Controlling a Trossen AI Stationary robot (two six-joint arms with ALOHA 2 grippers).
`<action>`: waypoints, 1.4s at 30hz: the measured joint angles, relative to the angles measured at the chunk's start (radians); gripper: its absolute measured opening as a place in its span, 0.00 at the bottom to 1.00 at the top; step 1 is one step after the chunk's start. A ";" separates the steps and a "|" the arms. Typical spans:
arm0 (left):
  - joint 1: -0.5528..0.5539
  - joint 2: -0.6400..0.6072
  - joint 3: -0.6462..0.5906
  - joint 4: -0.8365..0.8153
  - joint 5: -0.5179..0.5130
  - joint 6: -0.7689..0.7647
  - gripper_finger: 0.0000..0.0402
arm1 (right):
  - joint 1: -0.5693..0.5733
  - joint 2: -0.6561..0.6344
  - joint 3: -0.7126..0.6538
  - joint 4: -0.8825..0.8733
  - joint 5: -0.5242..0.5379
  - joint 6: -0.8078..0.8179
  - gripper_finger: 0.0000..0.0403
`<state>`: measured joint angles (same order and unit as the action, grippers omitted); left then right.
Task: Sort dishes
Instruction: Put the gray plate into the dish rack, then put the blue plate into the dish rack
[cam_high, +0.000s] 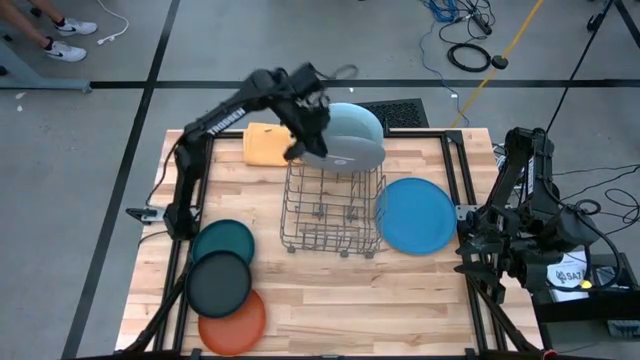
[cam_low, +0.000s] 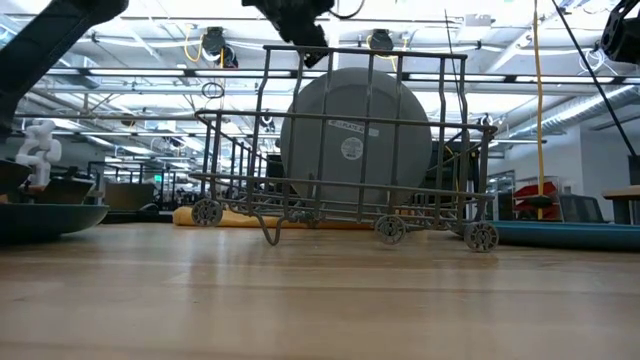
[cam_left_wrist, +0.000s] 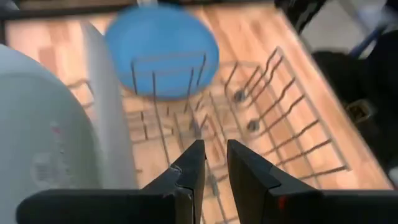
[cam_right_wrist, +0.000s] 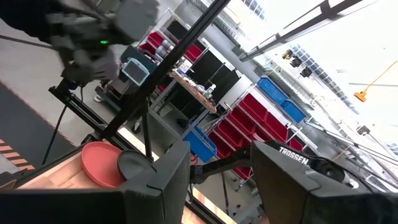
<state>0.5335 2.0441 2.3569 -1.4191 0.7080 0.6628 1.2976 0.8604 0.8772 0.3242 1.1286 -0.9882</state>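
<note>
Even overhead light, soft shadows; left wrist view blurred, with window glare in the right one.

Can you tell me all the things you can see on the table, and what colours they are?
Big plates in the rack: two, grey and light blue, standing on edge at the rack's far end.
Medium blue plate: one, flat on the table, right of the rack.
Small plates: three, dark teal, black and orange, overlapping at the table's near left.
Wire rack: one, metal, middle of the table.
Cloth: one, orange-yellow, folded, far side, left of the rack.
Left gripper: above the rack beside the grey plate, jaws slightly apart, empty.
Right gripper: parked off the table's right edge, jaws open, empty.
</note>
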 joint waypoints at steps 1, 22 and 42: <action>-0.023 0.010 0.000 -0.001 -0.040 -0.001 0.17 | 0.000 0.000 0.000 0.002 0.000 0.000 0.41; -0.194 0.053 -0.001 0.251 -0.764 -0.125 0.17 | 0.000 0.000 0.000 0.016 -0.004 0.006 0.41; -0.634 0.234 -0.002 0.621 -0.768 -0.212 0.54 | 0.000 0.000 0.000 0.059 -0.001 -0.023 0.41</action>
<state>-0.1009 2.2781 2.3546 -0.7976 -0.0600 0.4508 1.2976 0.8604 0.8772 0.3831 1.1280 -1.0110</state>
